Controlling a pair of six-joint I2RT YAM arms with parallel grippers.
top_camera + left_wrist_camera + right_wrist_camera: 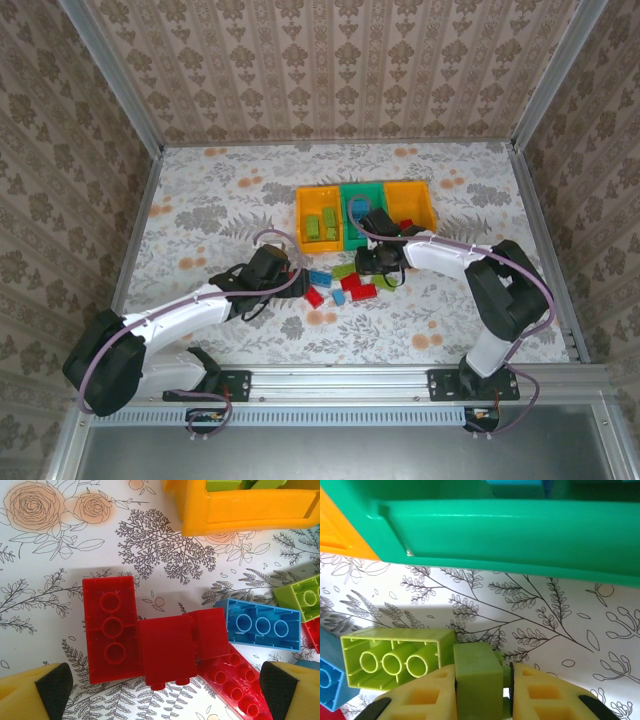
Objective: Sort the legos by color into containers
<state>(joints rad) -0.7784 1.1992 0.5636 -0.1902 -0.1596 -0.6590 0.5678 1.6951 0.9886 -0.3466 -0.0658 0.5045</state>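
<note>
The right claw (487,686) pinches a green brick (476,664); a lime brick (395,656) lies at nine o'clock, green bin (510,535) at twelve.

Bright, even overhead light fills every view, leaving only soft, short shadows at twelve o'clock of the red bricks (165,650), a faint sheen on the green bin (520,535), and slight softness at six o'clock.

From above and behind I overlook the whole table (230,200); both wrist cameras sit close, sharing the containers' (418,198) near walls.
</note>
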